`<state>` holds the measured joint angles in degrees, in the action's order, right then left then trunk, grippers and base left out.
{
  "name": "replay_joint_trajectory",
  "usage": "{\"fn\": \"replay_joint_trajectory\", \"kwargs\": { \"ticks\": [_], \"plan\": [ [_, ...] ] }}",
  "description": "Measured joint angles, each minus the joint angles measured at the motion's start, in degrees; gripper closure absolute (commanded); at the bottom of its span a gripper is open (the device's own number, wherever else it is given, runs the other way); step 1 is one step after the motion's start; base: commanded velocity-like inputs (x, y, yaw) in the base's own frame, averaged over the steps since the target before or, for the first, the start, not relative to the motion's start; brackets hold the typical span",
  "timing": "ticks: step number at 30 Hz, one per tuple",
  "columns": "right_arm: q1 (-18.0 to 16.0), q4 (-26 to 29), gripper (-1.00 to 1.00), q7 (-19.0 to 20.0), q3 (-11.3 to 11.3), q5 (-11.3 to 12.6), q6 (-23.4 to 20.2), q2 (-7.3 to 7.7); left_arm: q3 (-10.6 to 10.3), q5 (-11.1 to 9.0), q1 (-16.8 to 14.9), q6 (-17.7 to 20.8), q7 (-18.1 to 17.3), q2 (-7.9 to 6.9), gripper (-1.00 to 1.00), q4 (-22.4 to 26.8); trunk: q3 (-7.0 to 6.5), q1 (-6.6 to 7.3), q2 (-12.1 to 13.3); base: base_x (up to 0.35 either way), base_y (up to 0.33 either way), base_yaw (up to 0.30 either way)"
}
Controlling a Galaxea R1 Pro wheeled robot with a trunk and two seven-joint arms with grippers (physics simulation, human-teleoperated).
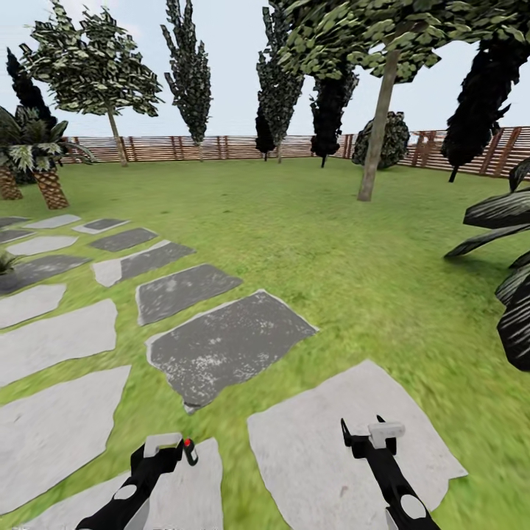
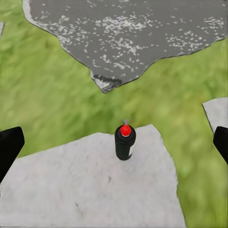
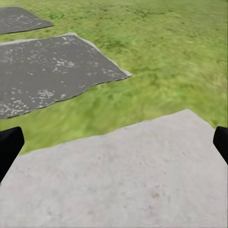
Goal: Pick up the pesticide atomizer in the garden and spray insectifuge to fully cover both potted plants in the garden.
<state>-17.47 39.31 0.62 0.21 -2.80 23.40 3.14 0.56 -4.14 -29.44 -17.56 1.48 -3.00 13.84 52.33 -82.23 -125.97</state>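
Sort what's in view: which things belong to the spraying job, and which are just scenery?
Job: small dark red-topped bottle, probably the atomizer, standing on a pale stone; left gripper, open, beside it.
Just there: dark stepping stones; trees; wooden fence; big dark-leaved shrub; right gripper, open over bare stone.

Right gripper [image 3: 114,147]: two black fingertips [image 3: 9,148] at opposite edges of frame, spread wide, nothing between them. Beneath: pale grey stepping stone [image 3: 123,175], bare surface. Beyond it a band of green lawn [image 3: 161,57]. Farther off, a dark grey speckled stone [image 3: 47,71]; a second dark stone [image 3: 19,19] behind that.
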Motion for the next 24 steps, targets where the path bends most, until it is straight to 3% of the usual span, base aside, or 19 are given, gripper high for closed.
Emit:
{"fn": "replay_joint_trajectory", "kwargs": {
  "ticks": [14, 24],
  "plan": [
    [0.00, 0.00, -1.00, -0.01, -0.02, 0.00, 0.00, 0.00, 0.00, -0.06, -0.03, 0.04, 0.03, 0.00, -1.00, -0.04, 0.00, -0.01, 0.00, 0.009, -0.267, 0.275],
    [0.00, 0.00, -1.00, 0.00, -0.02, 0.00, 0.00, -0.01, 0.02, -0.08, -0.02, 0.09, 0.01, 0.04, -1.00, -0.06, 0.00, 0.02, 0.00, 0.199, -0.213, 0.276]
  ]
}}
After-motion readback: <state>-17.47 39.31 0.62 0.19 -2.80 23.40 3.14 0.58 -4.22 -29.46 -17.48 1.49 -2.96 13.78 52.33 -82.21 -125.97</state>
